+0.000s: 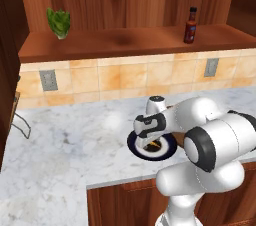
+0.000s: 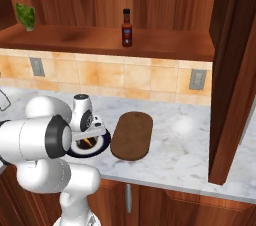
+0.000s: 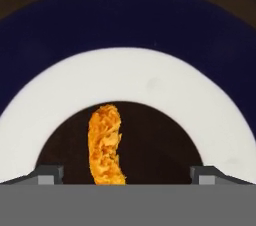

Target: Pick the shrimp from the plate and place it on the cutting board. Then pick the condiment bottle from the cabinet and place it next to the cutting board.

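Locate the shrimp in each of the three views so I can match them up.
Left base view: the shrimp is an orange speck in the plate's centre, under the arm's wrist.
Right base view: shrimp on the same plate, lower left, left of the cutting board.
Hand view: shrimp lower centre, between the open claw tips.
Shared landmark: the plate's navy rim.

The shrimp (image 3: 105,145) looks rough and crumbly, kinda breaded. The plate (image 3: 150,25) is smooth and matt. The desk (image 1: 65,145) is polished marble, the cutting board (image 2: 132,136) dull dark wood, and the cabinet (image 1: 125,10) shows strong wood grain.
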{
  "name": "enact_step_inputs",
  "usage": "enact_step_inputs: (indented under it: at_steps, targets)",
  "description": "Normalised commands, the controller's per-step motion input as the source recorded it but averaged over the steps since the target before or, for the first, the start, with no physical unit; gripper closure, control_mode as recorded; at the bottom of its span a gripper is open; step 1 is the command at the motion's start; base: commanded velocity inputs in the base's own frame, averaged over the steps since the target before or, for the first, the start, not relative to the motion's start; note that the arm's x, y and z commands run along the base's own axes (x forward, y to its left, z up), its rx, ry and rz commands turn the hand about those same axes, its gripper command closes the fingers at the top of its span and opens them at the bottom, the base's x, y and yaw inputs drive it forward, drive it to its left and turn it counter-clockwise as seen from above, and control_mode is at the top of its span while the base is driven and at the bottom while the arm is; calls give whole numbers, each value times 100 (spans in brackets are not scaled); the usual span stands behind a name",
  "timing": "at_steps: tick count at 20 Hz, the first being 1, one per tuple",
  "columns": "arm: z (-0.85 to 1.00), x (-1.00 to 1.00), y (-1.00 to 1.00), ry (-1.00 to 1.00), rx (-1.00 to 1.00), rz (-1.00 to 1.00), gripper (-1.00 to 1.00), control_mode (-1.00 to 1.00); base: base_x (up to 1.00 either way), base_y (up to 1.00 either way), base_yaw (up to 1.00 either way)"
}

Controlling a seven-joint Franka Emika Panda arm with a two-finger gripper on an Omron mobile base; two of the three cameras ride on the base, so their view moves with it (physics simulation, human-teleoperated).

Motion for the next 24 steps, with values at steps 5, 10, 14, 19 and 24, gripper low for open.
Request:
enact_step_inputs:
  at_steps: [5,10,14,19,24]
  targets:
    - [-27,0,4,0,0,1,100,-100,0,0,0]
    - [-6,-1,0,0,0,0,100,-100,0,0,0]
    - [0,-13,0,0,0,0,100,-100,0,0,0]
    - [-1,-10,0,0,0,0,100,-100,0,0,0]
    - [1,0,0,0,0,0,100,-100,0,0,0]
